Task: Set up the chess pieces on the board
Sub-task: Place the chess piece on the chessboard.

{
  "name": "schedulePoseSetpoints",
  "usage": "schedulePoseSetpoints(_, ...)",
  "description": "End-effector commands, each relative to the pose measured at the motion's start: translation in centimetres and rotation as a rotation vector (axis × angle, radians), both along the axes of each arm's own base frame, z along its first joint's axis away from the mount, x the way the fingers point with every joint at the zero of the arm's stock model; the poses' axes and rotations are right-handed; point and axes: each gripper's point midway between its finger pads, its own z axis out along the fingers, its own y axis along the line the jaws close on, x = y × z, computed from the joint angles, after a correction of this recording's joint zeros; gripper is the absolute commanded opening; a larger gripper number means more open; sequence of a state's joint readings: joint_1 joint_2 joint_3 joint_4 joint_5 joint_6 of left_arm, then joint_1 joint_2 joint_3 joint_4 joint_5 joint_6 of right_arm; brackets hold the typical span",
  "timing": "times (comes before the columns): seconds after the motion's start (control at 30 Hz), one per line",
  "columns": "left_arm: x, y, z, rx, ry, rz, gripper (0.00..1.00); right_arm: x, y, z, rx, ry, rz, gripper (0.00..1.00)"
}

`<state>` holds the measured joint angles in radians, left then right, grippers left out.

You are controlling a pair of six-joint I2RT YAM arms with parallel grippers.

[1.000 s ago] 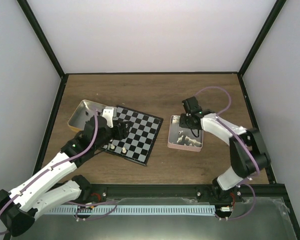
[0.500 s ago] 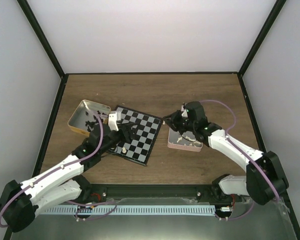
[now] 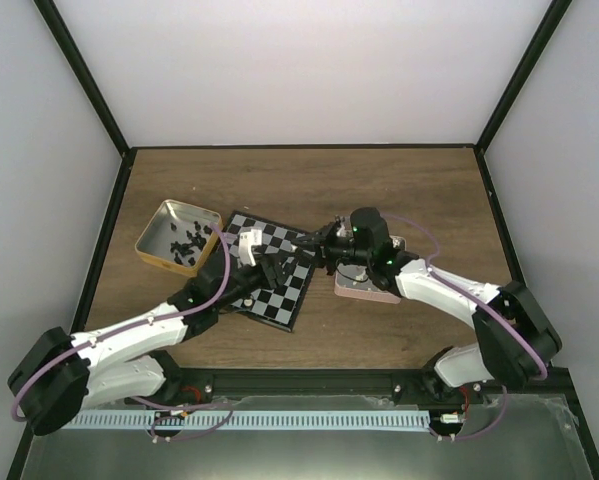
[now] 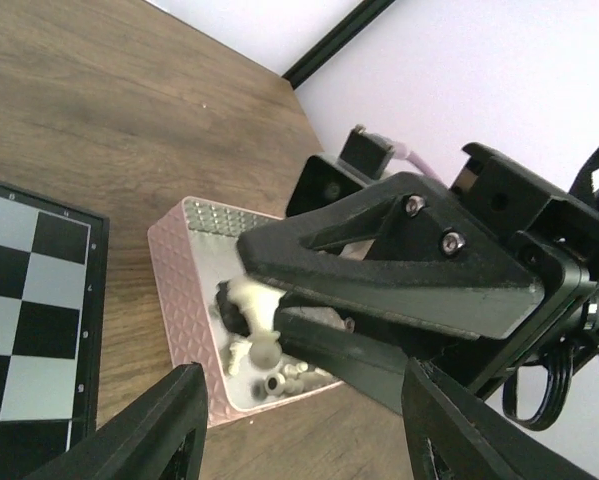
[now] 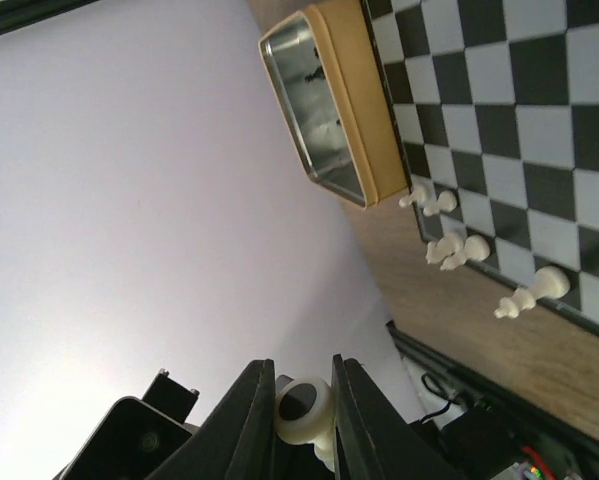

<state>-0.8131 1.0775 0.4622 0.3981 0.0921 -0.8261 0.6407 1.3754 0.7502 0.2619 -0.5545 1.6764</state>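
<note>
White walls (image 3: 299,70), black frame posts (image 3: 84,75), brown wood table (image 3: 309,185). Skewed board (image 3: 291,292) left of centre, yellow tin (image 3: 151,247) just beside its far-left corner, pink tin (image 3: 364,292) just right. left fingers (image 4: 169,425) spread, nothing between. right fingers (image 5: 249,410) clamp a white piece (image 5: 304,408) above the board's right edge.

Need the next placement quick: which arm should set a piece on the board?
Left: the right gripper is shut on a cream-white piece beside the board; the left gripper is open, ready to take it.
</note>
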Motion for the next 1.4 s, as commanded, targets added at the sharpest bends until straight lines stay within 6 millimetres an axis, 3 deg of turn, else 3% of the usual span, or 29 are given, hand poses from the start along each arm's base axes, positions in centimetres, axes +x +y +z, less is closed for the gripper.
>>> schedulePoseSetpoints(0.0, 0.9, -0.3, 2.7, -0.068, -0.082, 0.041, 0.51, -1.1, 1.9, 2.3, 0.125, 0.046, 0.071, 0.17)
schedulePoseSetpoints(0.17, 1.5, -0.1, 3.0, -0.073, -0.103, 0.086, 0.32, -1.5, 2.0, 2.8, 0.157, 0.058, 0.082, 0.17)
schedulePoseSetpoints(0.33, 1.9, 0.4, 2.7, -0.061, -0.109, 0.134, 0.28, -1.7, 1.8, 3.2, 0.185, 0.057, 0.076, 0.17)
schedulePoseSetpoints(0.63, 2.0, 0.8, 3.5, -0.054, -0.144, 0.152, 0.05, -1.9, 1.8, 3.0, 0.175, 0.048, 0.091, 0.17)
schedulePoseSetpoints(0.87, 1.9, 0.8, 3.2, -0.029, -0.136, 0.149, 0.04, -1.9, 1.7, 2.9, 0.168, 0.029, 0.088, 0.21)
schedulePoseSetpoints(1.07, 1.7, 1.3, 1.5, 0.1, -0.063, 0.147, 0.04, -1.2, 1.4, 2.1, 0.096, -0.036, 0.083, 0.52)
schedulePoseSetpoints(1.2, 0.2, 3.1, -1.2, 0.299, 0.038, 0.125, 0.04, -0.3, -0.3, 0.6, 0.005, -0.076, 0.05, 0.55)
schedulePoseSetpoints(1.37, -2.4, 6.6, -3.1, 0.564, 0.187, 0.094, 0.04, 0.7, -4.0, -0.9, -0.144, -0.125, -0.057, 0.56)
